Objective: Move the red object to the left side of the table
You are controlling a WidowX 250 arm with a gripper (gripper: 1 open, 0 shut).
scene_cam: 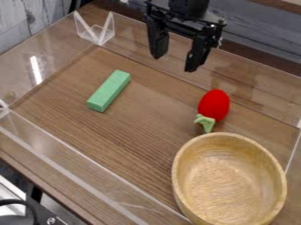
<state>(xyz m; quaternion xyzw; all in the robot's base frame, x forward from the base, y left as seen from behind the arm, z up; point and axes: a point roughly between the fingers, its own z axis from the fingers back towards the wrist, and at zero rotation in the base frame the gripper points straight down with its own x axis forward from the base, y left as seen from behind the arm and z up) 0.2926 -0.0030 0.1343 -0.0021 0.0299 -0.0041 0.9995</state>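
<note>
Gripper jaws [180, 57] stand spread over the far part of the table [143, 129], pinching nothing, with bare wood visible beneath them. What has to travel, the red toy fruit [214, 105], lies on the wood nearer the camera and off to the right side of the view, its pale green stub [206, 124] pointing down toward the wooden bowl [228, 183], near the rim but apart from it. Judging by this, the job is at the approach step, the grasp still to be made. Next, the arm should shift across until the jaws straddle the fruit's rounded red body, then lower and close. Coming in from above ought to avoid the bowl's rim; the green block [109, 91] on the left side of the view should be left alone.
</note>
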